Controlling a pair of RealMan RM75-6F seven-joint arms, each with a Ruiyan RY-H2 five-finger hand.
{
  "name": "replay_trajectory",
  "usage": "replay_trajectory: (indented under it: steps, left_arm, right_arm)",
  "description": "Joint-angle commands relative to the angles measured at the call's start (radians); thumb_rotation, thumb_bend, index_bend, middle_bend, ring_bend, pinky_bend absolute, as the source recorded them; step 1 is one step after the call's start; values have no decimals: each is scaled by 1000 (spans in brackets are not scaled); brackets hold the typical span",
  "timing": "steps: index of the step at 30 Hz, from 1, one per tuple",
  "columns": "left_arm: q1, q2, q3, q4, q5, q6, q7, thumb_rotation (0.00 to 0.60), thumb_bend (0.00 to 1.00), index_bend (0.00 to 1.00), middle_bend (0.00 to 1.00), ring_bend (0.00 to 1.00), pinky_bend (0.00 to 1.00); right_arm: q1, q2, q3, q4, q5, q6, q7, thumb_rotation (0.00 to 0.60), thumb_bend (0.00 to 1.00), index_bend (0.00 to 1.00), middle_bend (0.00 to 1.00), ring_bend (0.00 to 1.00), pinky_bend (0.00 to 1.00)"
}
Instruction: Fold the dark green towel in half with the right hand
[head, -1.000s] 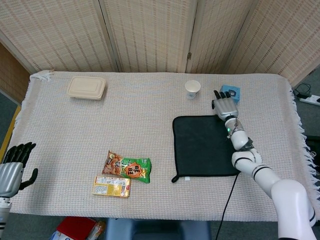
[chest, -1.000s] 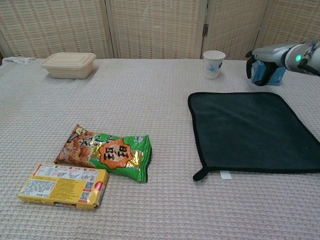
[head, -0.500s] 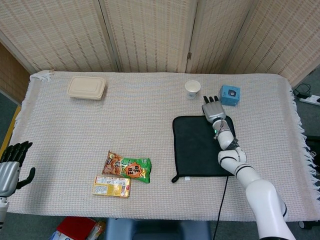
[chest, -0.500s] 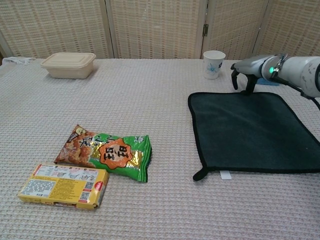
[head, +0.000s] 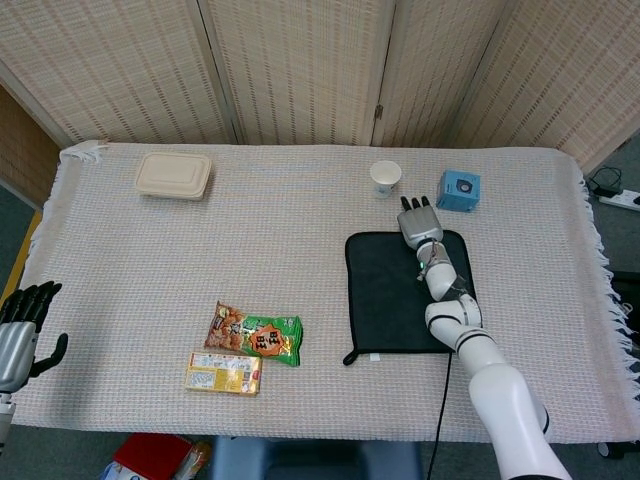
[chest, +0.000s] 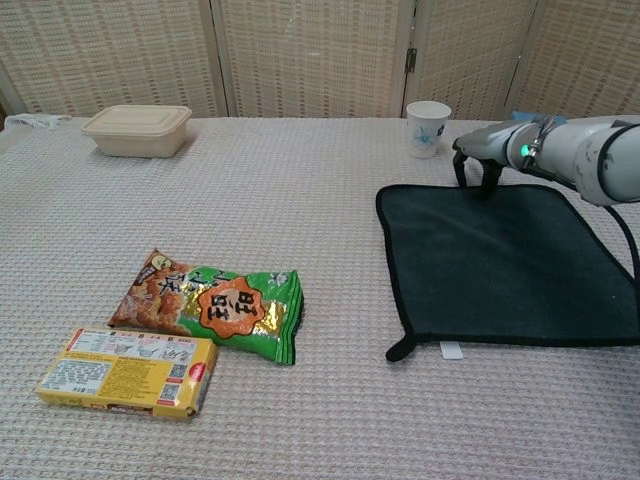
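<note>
I'm holding my right hand at the far edge of the towel, fingers pointing down, their tips at the hem; whether they're pinching it I cannot tell. The towel is lying flat and unfolded on the table, right of centre, near the cup and blue box. My left hand is hanging off the table's left edge, fingers released and grasping nothing

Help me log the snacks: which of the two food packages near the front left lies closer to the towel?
The green and orange snack bag; the yellow box lies nearer the front edge, further from the dark green towel.
</note>
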Motion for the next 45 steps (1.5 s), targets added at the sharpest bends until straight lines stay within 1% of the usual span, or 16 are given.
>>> replay_trajectory:
  steps: [1, 8, 11, 19, 26, 30, 33, 36, 40, 45]
  left_arm:
    - [0, 0, 1, 0, 1, 0, -1, 600, 542, 54, 107, 9, 0]
    - [-1, -2, 2, 2, 3, -2, 2, 600, 542, 56, 107, 8, 0]
    - [-2, -2, 3, 3, 4, -2, 1, 600, 542, 56, 107, 9, 0]
    - [0, -2, 2, 5, 7, 4, -3, 600, 542, 53, 107, 8, 0]
    - [0, -1, 4, 6, 11, 5, -6, 600, 542, 42, 107, 8, 0]
    - [-1, -6, 8, 6, 18, 4, 2, 600, 542, 37, 107, 8, 0]
    - [-2, -11, 11, 5, 21, 3, 13, 600, 542, 35, 107, 7, 0]
    - [-3, -16, 13, 3, 24, 4, 25, 600, 542, 34, 107, 8, 0]
    - [-1, -22, 17, -2, 31, 11, 41, 600, 542, 34, 107, 8, 0]
    - [1, -26, 22, -7, 40, 17, 55, 600, 542, 34, 107, 7, 0]
  right_arm:
    - [-2, -2, 1, 6, -9, 0, 10, 600, 496, 440, 34, 0, 0]
    - [-9, -8, -1, 15, -34, 19, 25, 600, 508, 540, 71, 34, 1]
    - [-12, -12, -2, 15, -46, 34, 34, 600, 508, 573, 91, 55, 18]
    - [-22, -19, -2, 14, -72, 69, 61, 600, 514, 626, 133, 85, 65]
    - [-47, 13, -9, -42, -104, 139, 119, 600, 516, 643, 149, 98, 83]
    - [-125, 90, -58, -172, -174, 271, 169, 600, 516, 643, 150, 99, 84]
    - [-198, 176, -98, -318, -224, 373, 190, 600, 516, 643, 150, 100, 83]
    - [-257, 250, -128, -449, -253, 446, 181, 600, 515, 643, 150, 100, 83]
    - [-333, 348, -172, -632, -278, 527, 119, 600, 517, 643, 154, 99, 83]
    - [-405, 434, -224, -804, -301, 598, 18, 600, 516, 643, 155, 99, 83]
